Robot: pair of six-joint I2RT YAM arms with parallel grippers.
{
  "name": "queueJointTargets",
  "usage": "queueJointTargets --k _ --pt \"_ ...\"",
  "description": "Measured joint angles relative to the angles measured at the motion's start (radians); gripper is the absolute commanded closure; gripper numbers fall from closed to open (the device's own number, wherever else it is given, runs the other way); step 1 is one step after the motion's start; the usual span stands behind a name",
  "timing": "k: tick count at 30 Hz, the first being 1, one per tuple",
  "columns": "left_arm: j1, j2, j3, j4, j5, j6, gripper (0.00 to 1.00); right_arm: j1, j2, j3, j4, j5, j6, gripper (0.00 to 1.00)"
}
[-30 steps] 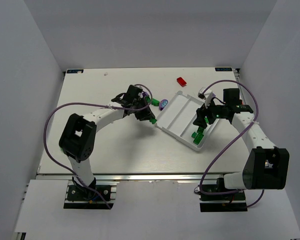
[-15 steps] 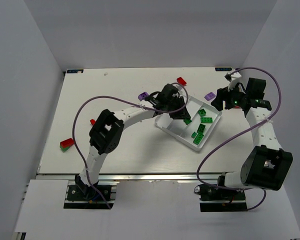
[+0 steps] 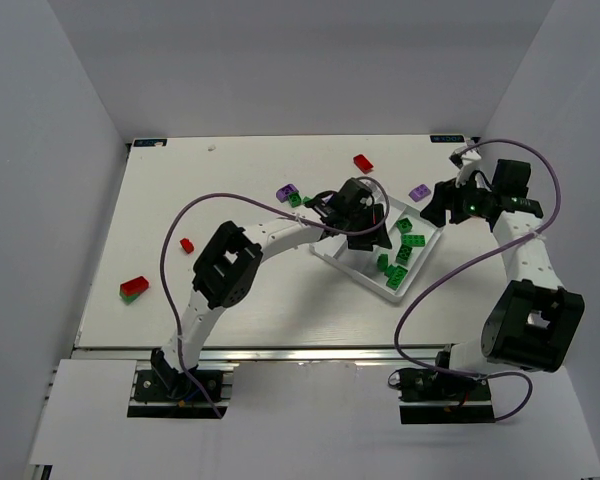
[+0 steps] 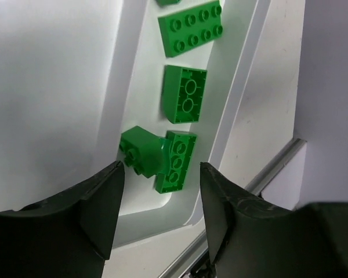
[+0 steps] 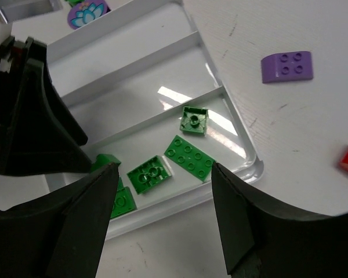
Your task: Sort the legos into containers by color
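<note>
The legos (image 4: pixel 185 103) are light, rigid and slick, so I'd pinch each across its flat sides. Green ones lie in one outer compartment of the tray (image 5: pixel 133 123). Purple bricks (image 5: pixel 286 66) and red bricks (image 3: pixel 363 162) wait on the tabletop (image 3: pixel 300 300). The left jaws over the greens and the right jaws near the tray's end both gape wide, empty.

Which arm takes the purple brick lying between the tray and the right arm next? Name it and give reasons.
Right. The right gripper is open and empty close to the purple brick, which lies on the table just outside the tray. The left gripper, also open, hangs over green bricks inside the tray.
</note>
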Motion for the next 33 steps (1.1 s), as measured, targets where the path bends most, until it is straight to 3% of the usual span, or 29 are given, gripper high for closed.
queueJointTargets --k 3,5,6,9,10,12,13,16,19,24,29,33 --pt "0.003 -0.029 0.003 -0.032 -0.060 0.022 0.46 0.002 0.026 0.009 -0.042 -0.047 -0.035 0.30" --pt "0.008 -0.079 -0.023 -0.039 -0.117 0.035 0.60 0.018 0.049 0.033 -0.079 -0.063 -0.066 0.32" --pt "0.013 -0.121 -0.053 -0.041 -0.143 0.042 0.73 0.031 0.060 0.047 -0.093 -0.067 -0.084 0.32" --pt "0.040 -0.301 -0.188 -0.023 -0.224 0.057 0.78 0.103 0.080 0.084 -0.115 -0.060 -0.117 0.33" --pt "0.050 -0.353 -0.225 -0.023 -0.238 0.060 0.78 0.135 0.085 0.093 -0.117 -0.056 -0.126 0.34" --pt "0.099 -0.540 -0.356 0.005 -0.290 0.060 0.65 0.200 0.095 0.112 -0.117 -0.047 -0.139 0.35" --pt "0.128 -0.622 -0.414 0.008 -0.310 0.056 0.46 0.237 0.106 0.127 -0.116 -0.036 -0.142 0.36" --pt "0.221 -0.828 -0.555 0.008 -0.362 0.043 0.23 0.335 0.176 0.199 -0.111 -0.002 -0.142 0.37" --pt "0.285 -0.982 -0.680 -0.027 -0.430 0.025 0.21 0.433 0.299 0.325 -0.124 0.071 -0.130 0.31" --pt "0.285 -1.141 -0.848 -0.109 -0.494 -0.023 0.21 0.543 0.526 0.562 -0.155 0.170 -0.081 0.20" --pt "0.285 -1.307 -0.988 -0.170 -0.568 -0.109 0.20 0.628 0.692 0.747 -0.170 0.214 -0.037 0.16" --pt "0.285 -1.425 -1.014 -0.225 -0.627 -0.156 0.18 0.682 0.816 0.895 -0.182 0.259 -0.031 0.16"
